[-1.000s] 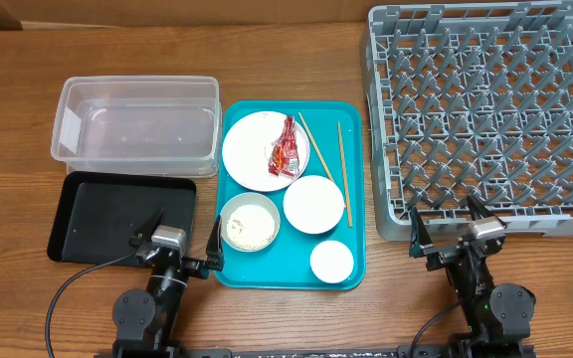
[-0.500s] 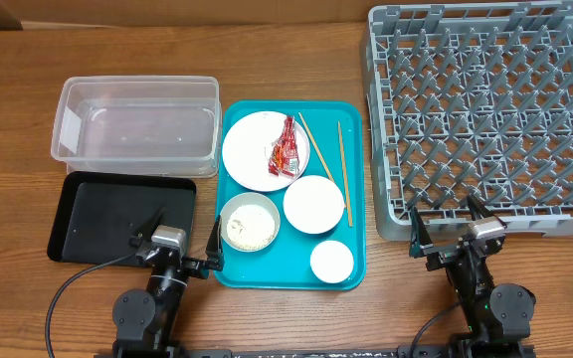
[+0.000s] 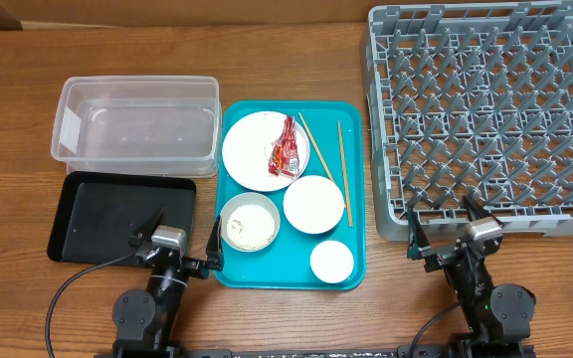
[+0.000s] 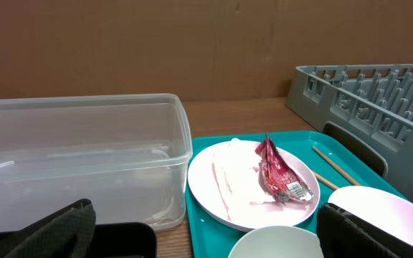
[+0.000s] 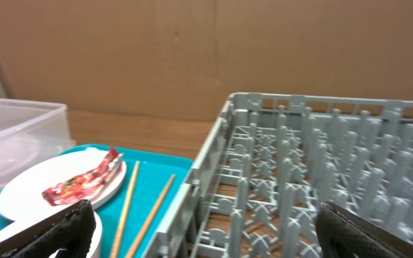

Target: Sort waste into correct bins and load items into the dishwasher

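A red-and-white wrapper (image 3: 285, 147) and a white tissue lie on a flat white plate (image 3: 252, 154) on the teal tray (image 3: 351, 204); the wrapper also shows in the left wrist view (image 4: 278, 170) and the right wrist view (image 5: 81, 183). A bowl with rice grains (image 3: 248, 222), an empty bowl (image 3: 313, 204) and a small cup (image 3: 331, 262) sit in front. Two chopsticks (image 3: 344, 169) lie at the tray's right. The clear tub (image 3: 137, 124) and black tray (image 3: 117, 217) stand left. The grey dish rack (image 3: 485, 109) stands right. My left gripper (image 3: 181, 242) and right gripper (image 3: 449, 231) are open and empty, low at the front.
The teal tray sits between the bins and the rack. A brown cardboard wall (image 4: 192, 43) stands behind the table. Black cables run from both arm bases at the front edge.
My right gripper has barely moved. Nothing else has moved.
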### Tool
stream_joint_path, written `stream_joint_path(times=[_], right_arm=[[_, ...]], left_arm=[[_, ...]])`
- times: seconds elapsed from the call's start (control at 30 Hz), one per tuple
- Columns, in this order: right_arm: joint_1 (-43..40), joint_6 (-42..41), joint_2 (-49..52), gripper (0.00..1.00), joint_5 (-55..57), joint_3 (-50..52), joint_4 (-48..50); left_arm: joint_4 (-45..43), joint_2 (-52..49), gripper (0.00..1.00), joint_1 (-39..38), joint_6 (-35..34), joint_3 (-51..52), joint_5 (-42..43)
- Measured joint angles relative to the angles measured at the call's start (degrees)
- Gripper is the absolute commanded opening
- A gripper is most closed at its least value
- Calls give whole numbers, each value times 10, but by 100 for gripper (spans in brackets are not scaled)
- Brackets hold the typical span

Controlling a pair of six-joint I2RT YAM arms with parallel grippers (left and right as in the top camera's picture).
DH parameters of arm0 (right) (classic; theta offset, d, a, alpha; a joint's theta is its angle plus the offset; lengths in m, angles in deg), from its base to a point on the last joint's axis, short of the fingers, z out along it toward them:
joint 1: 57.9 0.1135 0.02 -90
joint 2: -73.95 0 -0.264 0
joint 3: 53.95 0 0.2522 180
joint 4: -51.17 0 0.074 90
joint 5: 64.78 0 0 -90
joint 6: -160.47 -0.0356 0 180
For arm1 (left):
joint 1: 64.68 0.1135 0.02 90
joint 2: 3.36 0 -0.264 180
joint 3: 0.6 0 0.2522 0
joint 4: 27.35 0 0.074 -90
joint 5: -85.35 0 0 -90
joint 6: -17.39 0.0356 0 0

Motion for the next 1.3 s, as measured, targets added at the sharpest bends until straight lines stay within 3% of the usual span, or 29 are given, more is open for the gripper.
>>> stream_joint_path(times=[0.33,0.43,0.6,0.8,0.97,1.17,1.3], right_arm=[[0,-28,0,100,-47,-11,-14],[0,-35,0,100,-51,-55,-71],[0,-43,27,100,-53,-192,-249],[0,-58,182,100,-53,-410,-478],[0,-68,323,100,-110,-572,-553],[0,-81,397,100,-239,-638,-540],[26,-89,449,100,-240,-639,-616]], left_arm=[[0,0,100,0,0,0,0],[0,0,100,0,0,0,0],[0,0,100,0,0,0,0],[0,0,100,0,0,0,0],[0,0,100,0,0,0,0],[0,0,100,0,0,0,0],[0,0,100,0,0,0,0]])
